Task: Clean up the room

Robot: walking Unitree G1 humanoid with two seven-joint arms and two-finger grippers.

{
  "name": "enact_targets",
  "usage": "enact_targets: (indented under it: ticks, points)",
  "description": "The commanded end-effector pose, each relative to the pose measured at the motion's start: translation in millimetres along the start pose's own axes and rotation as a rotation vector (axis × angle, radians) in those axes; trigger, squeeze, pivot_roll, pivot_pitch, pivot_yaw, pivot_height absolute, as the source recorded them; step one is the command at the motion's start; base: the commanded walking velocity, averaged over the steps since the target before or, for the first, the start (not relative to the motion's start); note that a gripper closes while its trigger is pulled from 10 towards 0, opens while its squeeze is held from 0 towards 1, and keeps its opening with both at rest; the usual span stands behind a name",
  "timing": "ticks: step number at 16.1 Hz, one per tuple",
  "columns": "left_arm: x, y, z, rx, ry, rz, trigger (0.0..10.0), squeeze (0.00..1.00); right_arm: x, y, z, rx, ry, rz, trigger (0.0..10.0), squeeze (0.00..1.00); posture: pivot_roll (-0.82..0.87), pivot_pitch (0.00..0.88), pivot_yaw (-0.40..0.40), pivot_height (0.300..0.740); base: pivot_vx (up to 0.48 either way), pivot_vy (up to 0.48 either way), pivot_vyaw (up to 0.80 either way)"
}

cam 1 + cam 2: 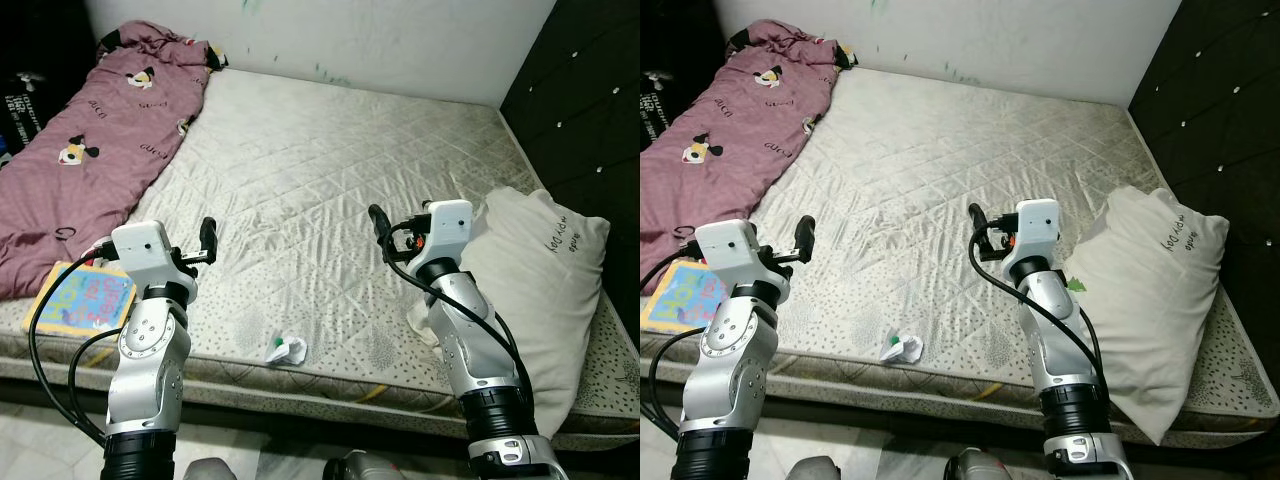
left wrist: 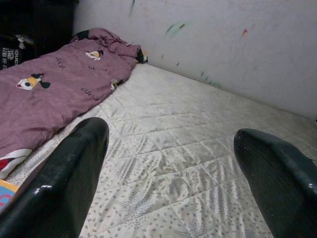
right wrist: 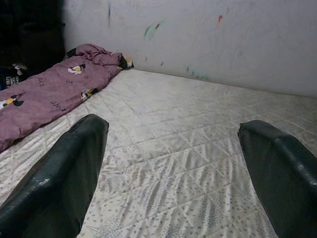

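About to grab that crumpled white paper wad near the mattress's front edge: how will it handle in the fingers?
The crumpled white paper wad with a green bit looks very light, so a nudge would probably skid it off the quilted mattress. Its loose creases suggest it will squash rather than resist. It seems irregular, so unlikely to roll far.

We see a crumpled white paper wad with green marks (image 1: 286, 350) lying on the mattress (image 1: 330, 180) near its front edge, at 6 o'clock; a colourful book (image 1: 82, 298) lies flat at 8 o'clock.

The colourful flat picture book (image 1: 80, 298) beside the left end effector (image 1: 207, 240) lies next to the purple printed blanket (image 1: 90, 150).
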State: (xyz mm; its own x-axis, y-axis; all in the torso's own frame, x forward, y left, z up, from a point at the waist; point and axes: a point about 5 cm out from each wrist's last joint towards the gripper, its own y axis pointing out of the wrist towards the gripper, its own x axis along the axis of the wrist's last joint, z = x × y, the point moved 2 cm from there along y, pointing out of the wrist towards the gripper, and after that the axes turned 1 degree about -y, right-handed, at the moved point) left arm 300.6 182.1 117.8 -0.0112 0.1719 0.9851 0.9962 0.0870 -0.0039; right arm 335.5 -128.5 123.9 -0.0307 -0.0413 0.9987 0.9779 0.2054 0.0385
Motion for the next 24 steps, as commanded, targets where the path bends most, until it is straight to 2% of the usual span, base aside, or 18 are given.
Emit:
enact_targets:
  ticks: [1, 6, 8, 10, 14, 17, 19, 24]
  points:
    - [1, 0.8, -3.8, -0.021, -0.001, 0.003, 10.0, 0.00, 3, -1.3, -4.0, -0.011, 0.005, -0.009, 10.0, 0.00, 0.06, 0.024, -0.088, 0.740, 0.000, 0.000, 0.00]
    - [3, 0.9, -4.5, -0.023, -0.011, 0.005, 10.0, 0.00, 5, -0.7, -3.8, -0.027, 0.022, 0.015, 10.0, 0.00, 0.06, 0.050, -0.091, 0.740, 0.000, 0.000, -0.64]
    - [8, 0.8, -4.7, -0.014, 0.053, -0.011, 10.0, 0.00, 13, -0.6, 3.7, -0.014, 0.039, -0.001, 10.0, 0.00, 0.06, 0.050, -0.091, 0.740, 0.000, 0.000, -0.80]
    - [5, -1.0, -4.6, -0.030, 0.012, -0.003, 10.0, 0.00, 13, -1.2, 6.9, -0.003, 0.040, 0.002, 10.0, 0.00, 0.06, 0.057, -0.090, 0.740, 0.000, 0.000, 0.00]
    - [11, -8.6, 5.1, 0.034, 0.060, -0.017, 10.0, 0.00, 18, -2.8, 7.6, -0.011, 0.075, 0.018, 10.0, 0.00, 0.06, 0.069, -0.087, 0.740, 0.000, 0.000, 0.00]
    - [10, -23.1, 12.3, 0.062, 0.051, -0.005, 10.0, 0.00, 20, -10.7, 9.4, -0.016, 0.108, 0.005, 10.0, 0.00, 0.06, 0.071, -0.085, 0.740, 0.000, 0.000, 0.00]
    - [1, -29.8, 13.9, 0.076, 0.034, 0.026, 10.0, 0.00, 5, -20.6, 6.1, -0.035, 0.086, 0.031, 10.0, 0.00, 0.06, 0.068, -0.086, 0.740, 0.000, 0.000, 0.00]
    - [-3, -28.4, 12.2, 0.057, -0.003, 0.051, 10.0, 0.00, 1, -23.1, 4.8, -0.045, 0.105, 0.054, 10.0, 0.00, 0.05, 0.065, -0.083, 0.740, 0.000, 0.057, 0.00]
